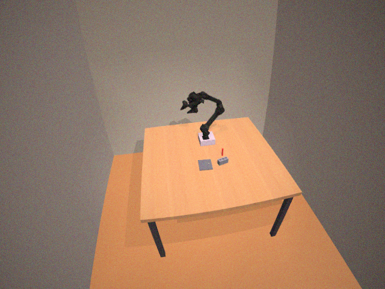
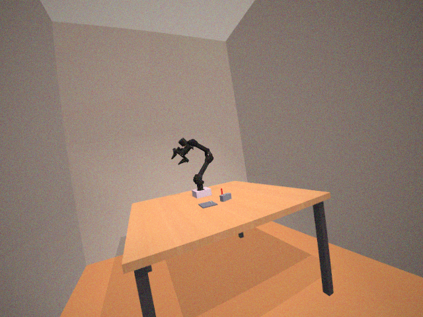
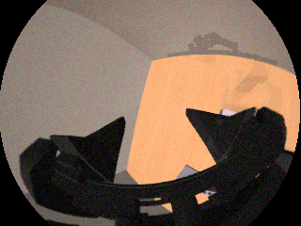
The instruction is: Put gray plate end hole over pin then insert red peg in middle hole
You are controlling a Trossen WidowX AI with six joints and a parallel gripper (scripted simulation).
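black parallel-jaw gripper [image 1: 187,106]: jaws wide, empty, high above base | small flat gray plate [image 1: 223,161]: likely light, stiff; grip long edges | thin red peg [image 1: 222,151] just behind

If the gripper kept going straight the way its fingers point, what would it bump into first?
The open gripper is high up and points down and sideways, away from the gray plate and red peg. It would probably meet the table near its edge, or just miss it; depth is unclear.

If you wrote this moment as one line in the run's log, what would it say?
gripper: open, empty, high | gray plate: on table, not on base | red peg: upright behind plate, untouched
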